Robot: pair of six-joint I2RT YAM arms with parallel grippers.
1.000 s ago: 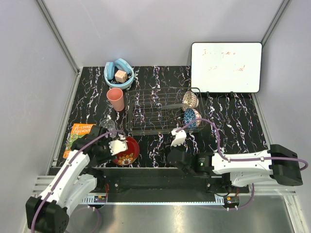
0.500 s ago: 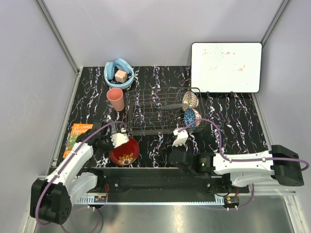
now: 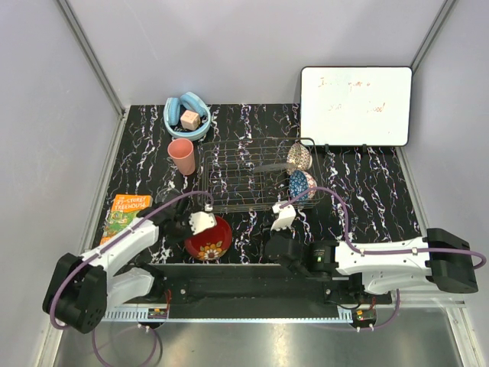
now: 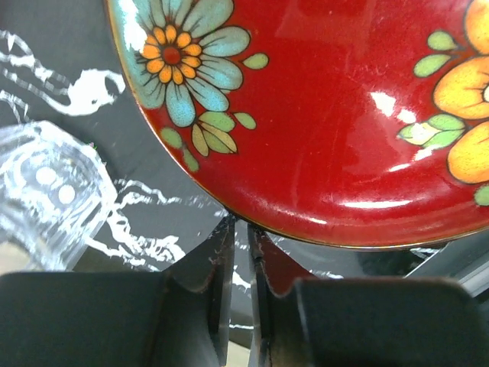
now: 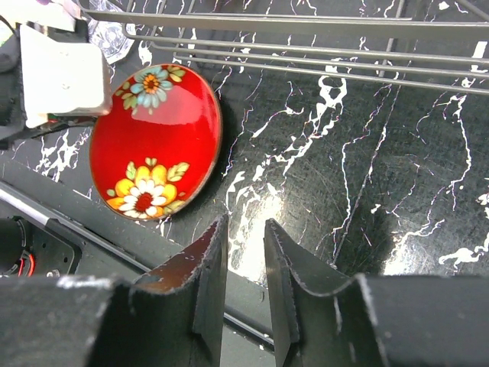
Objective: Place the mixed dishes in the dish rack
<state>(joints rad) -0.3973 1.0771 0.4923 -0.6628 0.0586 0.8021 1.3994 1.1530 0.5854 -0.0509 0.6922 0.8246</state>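
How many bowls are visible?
3: red floral bowl in the left gripper; blue patterned bowl and pale speckled bowl at the silver wire rack's right end. Others may be hidden.

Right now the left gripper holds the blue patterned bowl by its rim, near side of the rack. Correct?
No: the left gripper holds the red floral bowl by its rim, near side of the dish rack. The left wrist view shows it; the blue patterned bowl is at the rack's right end.
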